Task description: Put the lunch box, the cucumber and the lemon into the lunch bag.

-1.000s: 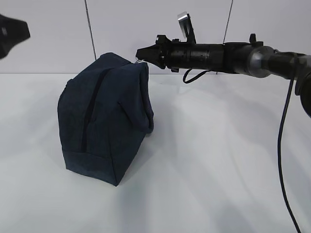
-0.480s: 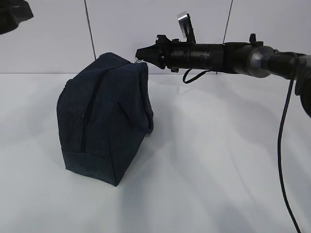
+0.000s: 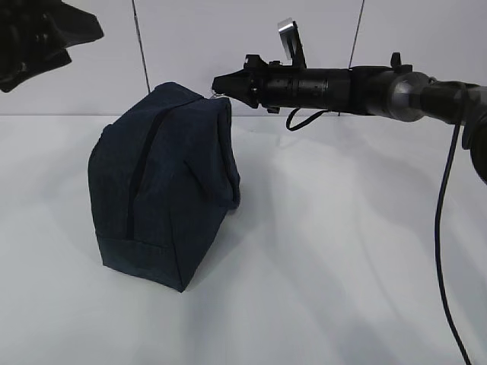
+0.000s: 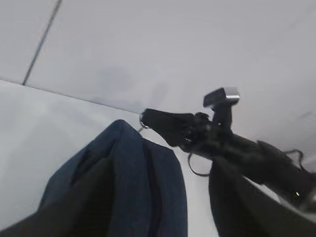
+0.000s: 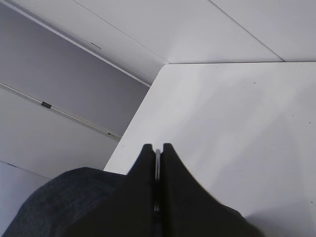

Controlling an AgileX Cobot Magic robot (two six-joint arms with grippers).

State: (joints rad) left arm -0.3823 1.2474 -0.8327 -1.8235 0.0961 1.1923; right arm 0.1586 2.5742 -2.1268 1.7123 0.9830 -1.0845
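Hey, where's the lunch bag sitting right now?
In the exterior view the lunch bag stands on the white table, left of centre. The right gripper is at its top right corner, shut on a thin metal piece there.

Right hand [image 3: 217, 84] pinched shut, arm level; left hand [image 3: 46, 34] raised, fingers apart

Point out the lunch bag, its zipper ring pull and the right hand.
lunch bag [image 3: 163, 190]: exterior view, navy side panel.
ring pull [image 5: 157, 165]: right wrist view, silvery metal pinched between the fingers.
right hand [image 3: 216, 84]: exterior view, closed fingertips at the bag's top.
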